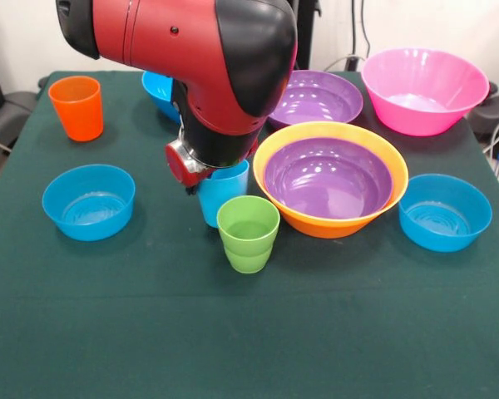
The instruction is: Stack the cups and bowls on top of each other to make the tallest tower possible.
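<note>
The red and black arm (220,91) comes down over the table's middle. Its gripper end (198,166) sits right at the top of the light blue cup (226,198), which stands upright and partly hidden behind it. The ridged green cup (248,234) stands just in front of the blue cup. The orange cup (76,108) stands at the back left. A purple bowl (328,179) is nested inside the large orange-yellow bowl (333,223), to the right of the cups. A second purple bowl (316,98) and the pink bowl (424,90) stand behind them.
Three small blue bowls stand apart: one at the left (89,202), one at the right (445,212), one at the back (158,90) partly hidden by the arm. Dark green cloth (249,332) covers the table.
</note>
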